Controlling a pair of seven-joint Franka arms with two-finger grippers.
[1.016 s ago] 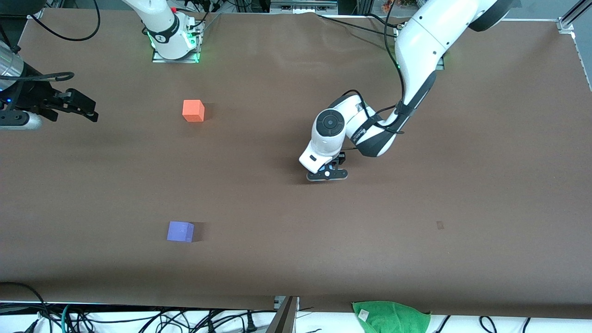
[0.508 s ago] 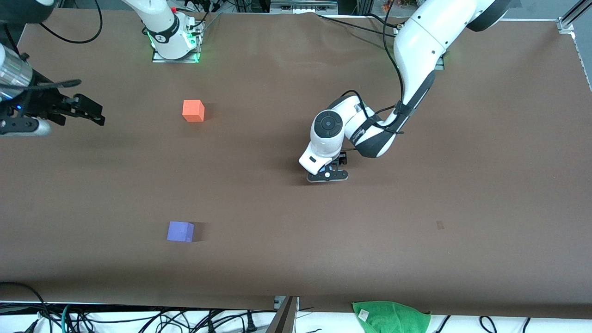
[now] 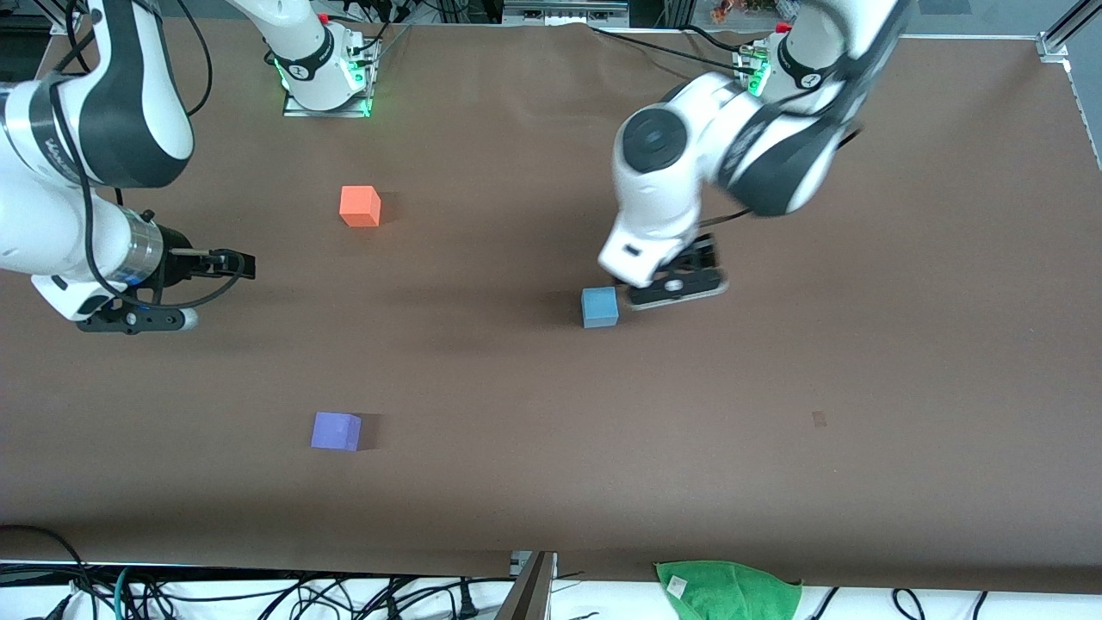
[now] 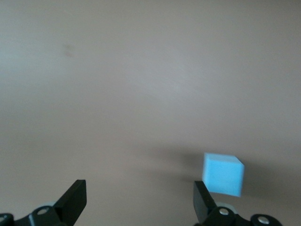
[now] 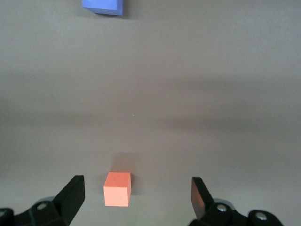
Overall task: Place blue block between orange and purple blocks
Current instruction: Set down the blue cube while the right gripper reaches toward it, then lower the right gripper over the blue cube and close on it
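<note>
The blue block (image 3: 600, 307) sits alone on the brown table near the middle; it also shows in the left wrist view (image 4: 223, 173). My left gripper (image 3: 673, 282) is open and empty, lifted just beside and above the block (image 4: 139, 200). The orange block (image 3: 360, 206) lies toward the right arm's end, and the purple block (image 3: 336, 430) lies nearer the front camera than it. My right gripper (image 3: 234, 263) is open and empty over the table at the right arm's end. Its wrist view (image 5: 137, 197) shows the orange block (image 5: 117, 189) and the purple block (image 5: 104, 5).
A green cloth (image 3: 730, 589) lies at the table's front edge. Cables (image 3: 258, 594) run along that edge. The arm bases (image 3: 325, 82) stand at the back.
My left gripper has let go of the blue block, risen and pulled back toward its base. The block now stands free. My right arm has swung in from the table's end.
</note>
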